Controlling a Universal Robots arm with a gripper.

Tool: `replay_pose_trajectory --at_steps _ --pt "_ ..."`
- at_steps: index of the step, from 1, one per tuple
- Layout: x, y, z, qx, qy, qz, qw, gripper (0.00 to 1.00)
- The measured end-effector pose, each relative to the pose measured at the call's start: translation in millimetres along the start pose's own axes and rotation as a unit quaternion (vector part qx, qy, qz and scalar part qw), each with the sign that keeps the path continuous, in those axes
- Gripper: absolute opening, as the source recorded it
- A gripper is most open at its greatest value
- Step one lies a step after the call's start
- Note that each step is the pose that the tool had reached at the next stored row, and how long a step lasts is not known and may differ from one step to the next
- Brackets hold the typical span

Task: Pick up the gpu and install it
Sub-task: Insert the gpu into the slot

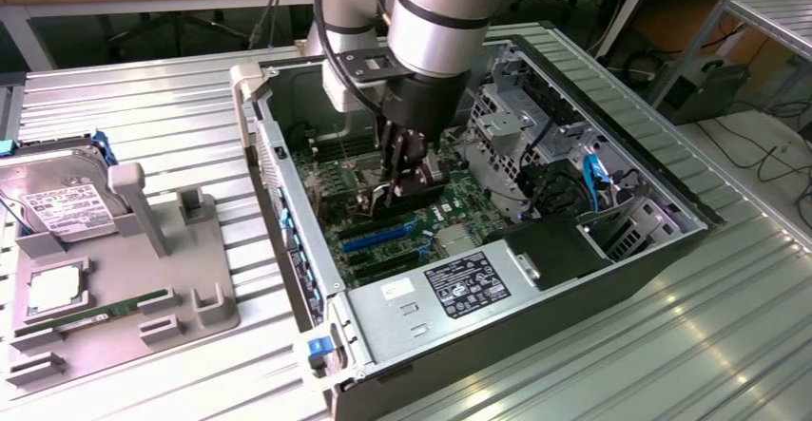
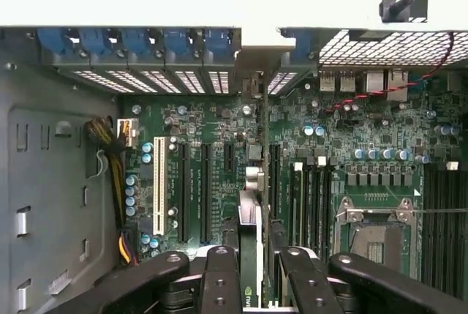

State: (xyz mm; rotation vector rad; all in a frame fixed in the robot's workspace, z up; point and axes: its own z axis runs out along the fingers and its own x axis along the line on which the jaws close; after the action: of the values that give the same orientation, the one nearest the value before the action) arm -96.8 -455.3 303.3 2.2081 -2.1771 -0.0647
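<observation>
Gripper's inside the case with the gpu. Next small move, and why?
Probably ease straight down. The gripper holds the gpu edge-on above the motherboard, its bracket end toward the rear slot openings. The card looks lined up with a slot but not yet seated.

arm (image 1: 438,3): silver tube, black band | cable: black | fingers (image 2: 219,281): black, screwed

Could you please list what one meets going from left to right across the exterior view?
Boxy silver hard drive with white label → grey plastic parts stand → open computer case's near wall → black gripper holding the thin black gpu → black box by the table.
</observation>
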Motion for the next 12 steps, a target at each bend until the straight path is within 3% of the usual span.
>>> replay_pose_trajectory --at_steps 2,3,4,5,6,8,10,12 --pt "-0.4 0.3 2.8 0.0018 0.0 0.0 1.0 0.26" --pt "-0.8 5.7 18.9 0.0039 0.0 0.0 1.0 0.26" --pt "-0.9 4.8 27.1 0.014 0.0005 0.0 0.9999 0.26" --pt "-0.8 2.4 31.3 0.0196 0.0008 0.0 0.9998 0.26" --pt "-0.8 1.0 33.6 0.0229 0.0012 0.0 0.9997 0.26" --pt "0.5 10.9 39.4 0.0229 0.001 0.008 0.9997 0.26" --pt "1.4 10.9 48.2 0.0229 0.0011 0.008 0.9997 0.26" --pt "-1.7 10.7 45.3 0.0229 0.0009 0.008 0.9997 0.26"
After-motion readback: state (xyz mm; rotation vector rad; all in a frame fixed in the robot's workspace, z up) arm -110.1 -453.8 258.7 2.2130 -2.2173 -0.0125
